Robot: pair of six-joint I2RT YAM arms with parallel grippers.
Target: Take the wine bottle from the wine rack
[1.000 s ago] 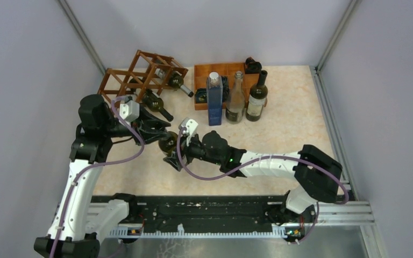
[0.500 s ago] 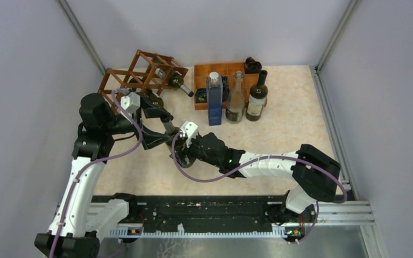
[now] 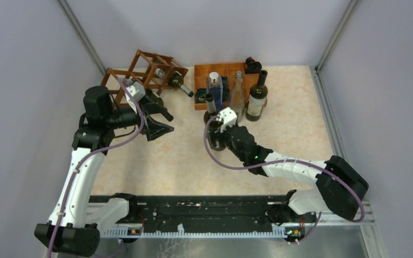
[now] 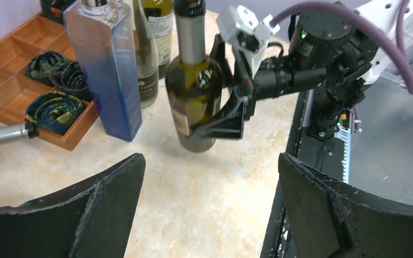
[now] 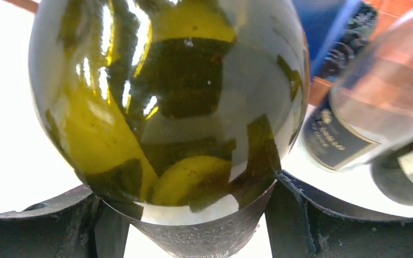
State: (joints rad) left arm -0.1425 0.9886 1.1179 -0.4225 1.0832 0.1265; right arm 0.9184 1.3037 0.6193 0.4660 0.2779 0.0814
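Observation:
The wine bottle (image 3: 211, 114), green glass with a grey foil neck, is held upright in front of the blue bottle. My right gripper (image 3: 218, 131) is shut on its lower body. In the left wrist view the wine bottle (image 4: 193, 91) has its base well clear of the tabletop, with the right gripper (image 4: 231, 115) clamped round it. Its glass (image 5: 166, 107) fills the right wrist view between the right gripper (image 5: 185, 217) fingers. My left gripper (image 3: 164, 121) hangs open and empty beside the wine rack (image 3: 140, 72); its fingers (image 4: 102, 209) stand wide apart. Another bottle (image 3: 177, 81) lies in the rack.
An orange-brown compartment tray (image 3: 201, 72) sits at the back. In front of it stand a blue square bottle (image 3: 215, 86), a clear bottle (image 3: 238, 91) and a dark bottle (image 3: 257, 99). A bottle neck (image 4: 0, 134) pokes in at the left of the left wrist view.
The left gripper opened, let go of the bottle and drew back towards the rack. The right gripper closed on the bottle, carried it right and away, and still holds it upright in the air near the other bottles.

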